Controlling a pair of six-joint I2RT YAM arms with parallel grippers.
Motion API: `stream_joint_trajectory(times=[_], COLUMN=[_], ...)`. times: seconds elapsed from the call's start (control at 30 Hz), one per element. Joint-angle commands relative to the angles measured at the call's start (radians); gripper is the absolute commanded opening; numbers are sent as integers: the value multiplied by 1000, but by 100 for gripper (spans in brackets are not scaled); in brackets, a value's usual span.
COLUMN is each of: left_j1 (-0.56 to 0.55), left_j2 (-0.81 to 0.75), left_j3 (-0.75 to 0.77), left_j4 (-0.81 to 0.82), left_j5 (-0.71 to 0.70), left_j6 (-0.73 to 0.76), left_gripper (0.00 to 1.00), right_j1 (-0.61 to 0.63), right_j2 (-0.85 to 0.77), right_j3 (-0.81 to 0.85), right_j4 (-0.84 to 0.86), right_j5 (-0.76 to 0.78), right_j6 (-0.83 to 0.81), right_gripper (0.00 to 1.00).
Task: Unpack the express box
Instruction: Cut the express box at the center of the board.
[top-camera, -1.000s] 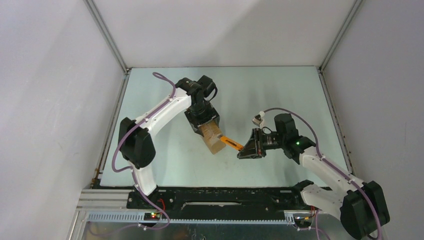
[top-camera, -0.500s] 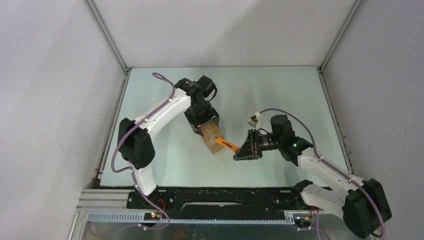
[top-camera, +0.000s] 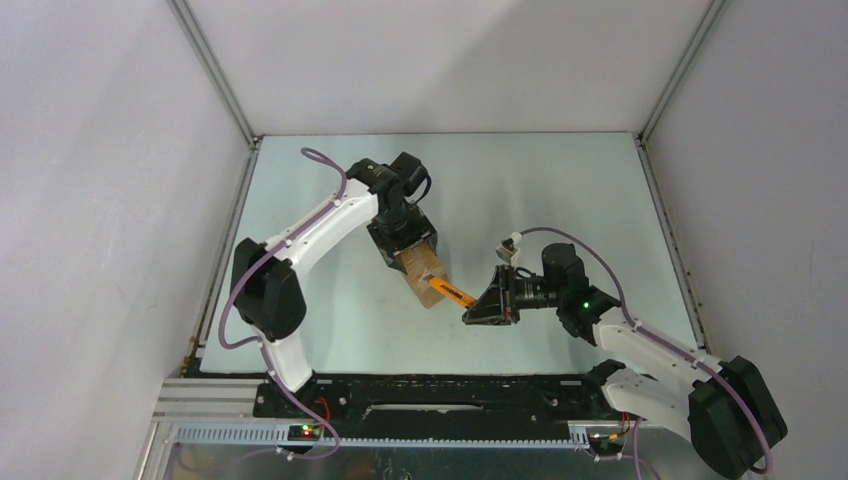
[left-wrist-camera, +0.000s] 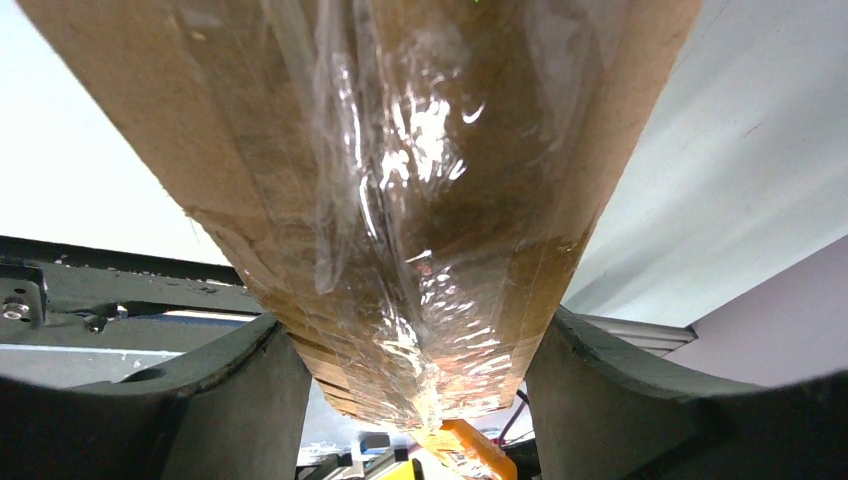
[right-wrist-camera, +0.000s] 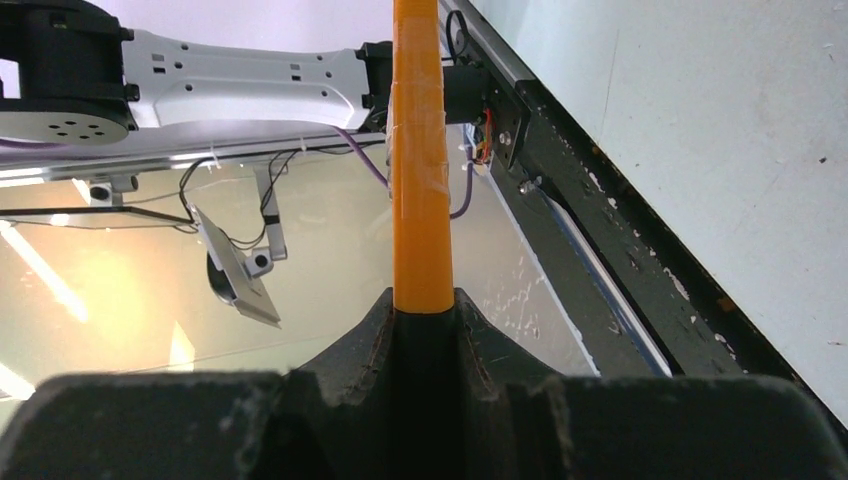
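Note:
The express box (top-camera: 421, 270), brown cardboard with shiny clear tape, is held off the table by my left gripper (top-camera: 412, 258), whose fingers (left-wrist-camera: 235, 400) press on both of its sides. In the left wrist view the box (left-wrist-camera: 400, 180) fills the frame between the jaws of the left gripper (left-wrist-camera: 415, 395). My right gripper (top-camera: 487, 304) is shut on the black handle of an orange utility knife (top-camera: 452, 292). The knife's front end lies against the box's near lower edge, and its orange tip (left-wrist-camera: 482, 450) shows just beyond the box. In the right wrist view the knife (right-wrist-camera: 420, 190) runs straight up from the right gripper (right-wrist-camera: 422, 312).
A black rail (top-camera: 430, 395) runs along the near table edge by the arm bases. Grey walls with aluminium posts (top-camera: 215, 75) close in the left, back and right sides. The pale green tabletop (top-camera: 560, 190) lies under both arms.
My right arm has moved left and slightly toward the near edge, carrying the knife along the box's lower edge. The left arm and box have barely moved.

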Motion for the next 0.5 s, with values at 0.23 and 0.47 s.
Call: stream_joint_trajectory(times=[0.23,0.47], left_j1=[-5,-6], left_j2=[12,15], left_j3=[-83,-86], left_j4=[-29,-27], left_j5=[16,18], left_j6=[-35,-35], left_gripper=[64,64], right_j1=[1,-2], right_j2=[-65,-74], right_j3=[-107,-110], right_j4=[251,249], right_j5=[145,144], right_j6=[187,186], right_gripper=[0,0])
